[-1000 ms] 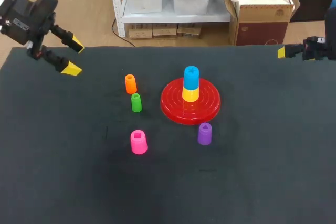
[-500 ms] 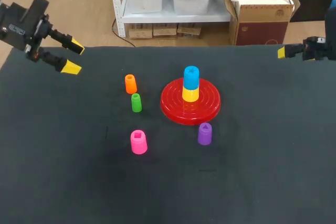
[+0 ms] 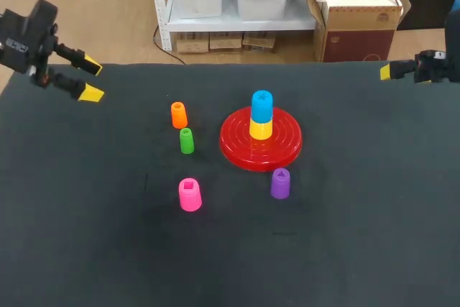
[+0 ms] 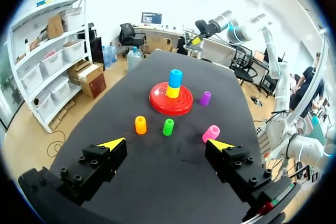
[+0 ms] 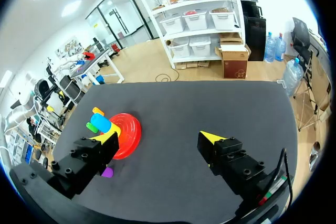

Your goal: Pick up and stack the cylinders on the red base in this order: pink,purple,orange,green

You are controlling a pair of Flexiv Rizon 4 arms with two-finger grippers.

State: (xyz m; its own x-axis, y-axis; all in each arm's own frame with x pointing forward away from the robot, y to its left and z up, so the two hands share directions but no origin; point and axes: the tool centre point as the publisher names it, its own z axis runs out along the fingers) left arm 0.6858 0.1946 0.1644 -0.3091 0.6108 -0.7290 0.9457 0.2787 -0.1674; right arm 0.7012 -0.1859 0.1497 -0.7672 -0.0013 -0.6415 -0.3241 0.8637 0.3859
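Left gripper [image 4: 165, 143]: black blocky fingers [image 4: 100, 166] are showing round screw heads and ending in yellow wedge tips | Right gripper [image 5: 158, 137]: is showing the same build, carrying a red-green strip and a black cable

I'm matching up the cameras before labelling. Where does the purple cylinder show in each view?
Head view: the purple cylinder stands just off the red base, on the near side.
Left wrist view: it stands beside the red base, beyond the pink cylinder.
Right wrist view: only part of it shows, close to the red base.
Shared landmark: the red base.
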